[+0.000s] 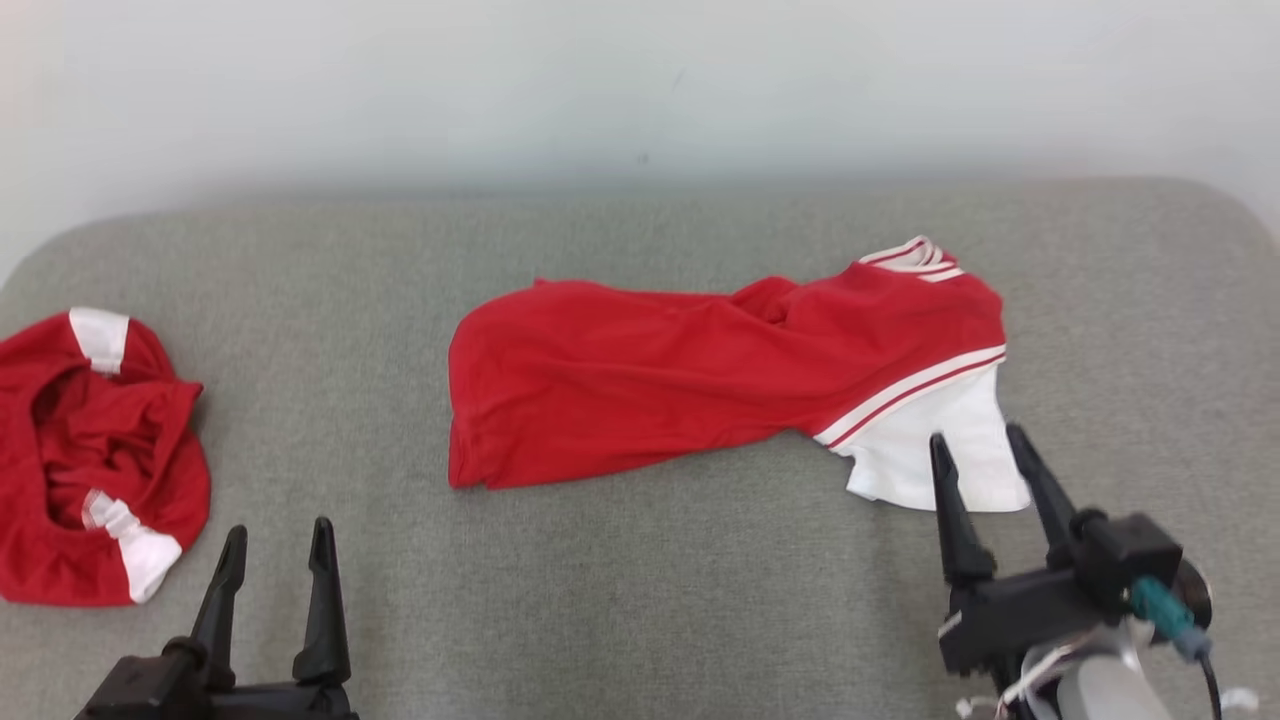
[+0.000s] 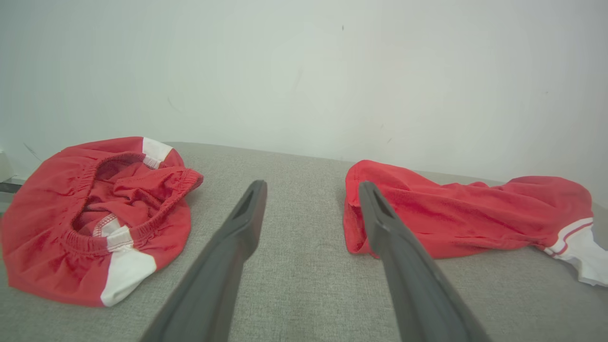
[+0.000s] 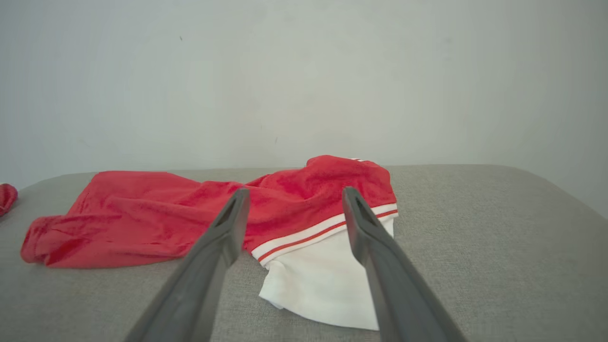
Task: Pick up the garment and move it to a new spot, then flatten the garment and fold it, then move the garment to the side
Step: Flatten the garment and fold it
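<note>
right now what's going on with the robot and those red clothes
A two-armed robot is working on a red and white garment lying crumpled in the middle of a grey padded surface. Its right gripper is open at the white end, gripping nothing. The left gripper is open too, near a second red garment bunched at the left.

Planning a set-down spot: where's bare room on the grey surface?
Bare: the front strip between left gripper and right gripper; the gap between crumpled garment and long red garment; the back strip by the wall. Crowded: its white end, at the right gripper.
</note>
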Robot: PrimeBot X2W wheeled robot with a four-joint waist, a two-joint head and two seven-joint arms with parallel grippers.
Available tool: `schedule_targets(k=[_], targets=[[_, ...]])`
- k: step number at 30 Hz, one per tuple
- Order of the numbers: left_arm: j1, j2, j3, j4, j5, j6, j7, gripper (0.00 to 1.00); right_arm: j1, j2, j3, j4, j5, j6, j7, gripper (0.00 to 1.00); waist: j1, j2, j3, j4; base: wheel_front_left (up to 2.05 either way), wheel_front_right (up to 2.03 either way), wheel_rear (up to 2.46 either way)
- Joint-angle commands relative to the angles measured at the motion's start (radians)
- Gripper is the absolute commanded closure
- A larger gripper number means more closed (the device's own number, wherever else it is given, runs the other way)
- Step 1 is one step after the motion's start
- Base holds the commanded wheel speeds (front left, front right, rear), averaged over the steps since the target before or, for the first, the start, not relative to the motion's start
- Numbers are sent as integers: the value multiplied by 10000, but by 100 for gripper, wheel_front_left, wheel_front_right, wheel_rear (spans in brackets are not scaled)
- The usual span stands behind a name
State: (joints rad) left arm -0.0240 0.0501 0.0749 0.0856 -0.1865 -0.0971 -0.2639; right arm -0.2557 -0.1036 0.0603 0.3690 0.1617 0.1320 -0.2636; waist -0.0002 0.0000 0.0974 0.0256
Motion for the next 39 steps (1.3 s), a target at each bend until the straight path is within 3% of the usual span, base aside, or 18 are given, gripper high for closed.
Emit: schedule_targets(k=[1,17,39], targets=[[191,6,72,64,-33,28,-6,0,451,-82,167,-246,128,-27,-11,0,2,0,-504,-265,0,0,0],[427,5,-19,496,179,26,-6,0,1946,340,237,-772,409,-27,109,0,2,0,-970,-374,0,0,0],[512,5,-206,569,13,250,-6,0,2067,499,57,-1138,385,-27,378,0,2,0,-956,-358,0,0,0]])
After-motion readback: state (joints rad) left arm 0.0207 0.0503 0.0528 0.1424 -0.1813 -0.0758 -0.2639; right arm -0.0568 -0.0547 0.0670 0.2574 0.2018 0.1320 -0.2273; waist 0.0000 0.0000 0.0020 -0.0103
